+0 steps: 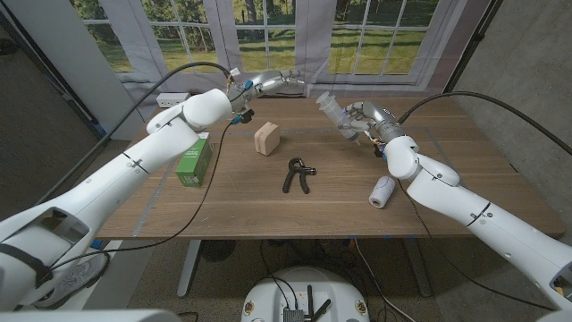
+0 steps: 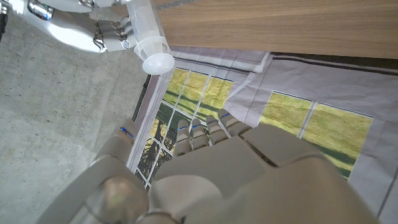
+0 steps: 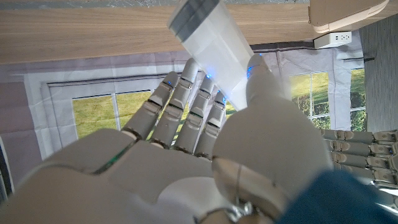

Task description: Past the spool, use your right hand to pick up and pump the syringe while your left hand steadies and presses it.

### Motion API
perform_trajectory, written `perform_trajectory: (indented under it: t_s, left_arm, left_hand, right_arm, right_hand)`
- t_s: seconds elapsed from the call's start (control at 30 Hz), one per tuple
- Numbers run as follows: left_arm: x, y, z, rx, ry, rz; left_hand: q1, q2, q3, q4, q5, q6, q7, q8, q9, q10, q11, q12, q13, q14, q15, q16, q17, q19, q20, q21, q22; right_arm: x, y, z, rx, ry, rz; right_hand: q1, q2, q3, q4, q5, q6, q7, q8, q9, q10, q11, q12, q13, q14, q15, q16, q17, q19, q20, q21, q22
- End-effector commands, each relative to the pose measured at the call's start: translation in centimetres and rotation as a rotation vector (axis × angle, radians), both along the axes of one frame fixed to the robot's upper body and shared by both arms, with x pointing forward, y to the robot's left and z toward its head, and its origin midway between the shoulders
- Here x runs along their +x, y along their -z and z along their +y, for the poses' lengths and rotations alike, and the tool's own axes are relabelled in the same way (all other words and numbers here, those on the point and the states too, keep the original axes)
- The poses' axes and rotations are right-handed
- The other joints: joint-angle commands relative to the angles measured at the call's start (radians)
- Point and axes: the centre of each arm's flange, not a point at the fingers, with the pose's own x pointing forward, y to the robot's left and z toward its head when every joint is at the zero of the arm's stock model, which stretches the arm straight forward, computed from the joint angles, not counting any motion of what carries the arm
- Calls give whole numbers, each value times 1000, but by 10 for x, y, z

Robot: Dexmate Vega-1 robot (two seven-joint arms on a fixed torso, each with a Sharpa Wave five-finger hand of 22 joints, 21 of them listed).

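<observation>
Nearest on the table (image 1: 250, 201) lies a white spool (image 1: 382, 191), on the right side, just beside the right forearm. A black hand grip tool (image 1: 298, 174) lies near the middle. On the left side stands a green box (image 1: 194, 161), partly under the left arm. A little farther, left of the middle, sits a tan block (image 1: 266, 139).

Farther back, the right hand (image 1: 365, 121) is raised above the table's far right part and holds the clear syringe (image 1: 332, 113) between thumb and fingers (image 3: 186, 99), its free end toward the left. The left hand (image 1: 268, 83) hangs in the air over the far edge, well apart from the syringe, fingers stretched toward it and holding nothing. Behind are windows (image 1: 268, 27).
</observation>
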Motion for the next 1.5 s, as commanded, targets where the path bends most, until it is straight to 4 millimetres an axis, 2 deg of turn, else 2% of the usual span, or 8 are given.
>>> perform_trajectory:
  t_s: [0.03, 0.93, 1.5]
  left_arm:
    - [0, 5, 17, -123, -21, 5]
    - [-1, 48, 57, -422, -56, 54]
    - [11, 74, 68, -559, -64, 93]
  left_hand:
    - [3, 67, 3, -5, 4, -3, 2, -1, 1, -3, -1, -4, 1, -6, -51, -2, 1, 8, -34, 3, 2]
    - [10, 72, 3, -9, 3, 6, 3, 1, 1, -3, 1, -2, 1, -11, -47, 0, 1, 15, -29, 3, 2]
    - [15, 72, 2, -13, 2, 12, 3, 2, 1, -5, 3, -2, 1, -11, -43, 1, 2, 23, -27, 3, 1]
  right_arm:
    - [2, 1, -2, -14, 7, 12]
    - [1, -4, -5, -98, 51, 35]
    - [5, -8, -1, -168, 84, 60]
  right_hand:
    - [90, 94, 4, 4, 8, 76, -63, 4, 5, 75, -65, 2, 3, 2, -136, -4, 6, 6, -41, 1, 3]
    - [80, 96, -2, 9, 8, 80, -64, 1, 6, 76, -65, -4, 7, 0, -135, -10, 12, 5, -38, 0, 3]
    - [77, 97, -3, 8, 7, 80, -64, -2, 7, 76, -66, -8, 8, -4, -134, -16, 15, 5, -40, 0, 3]
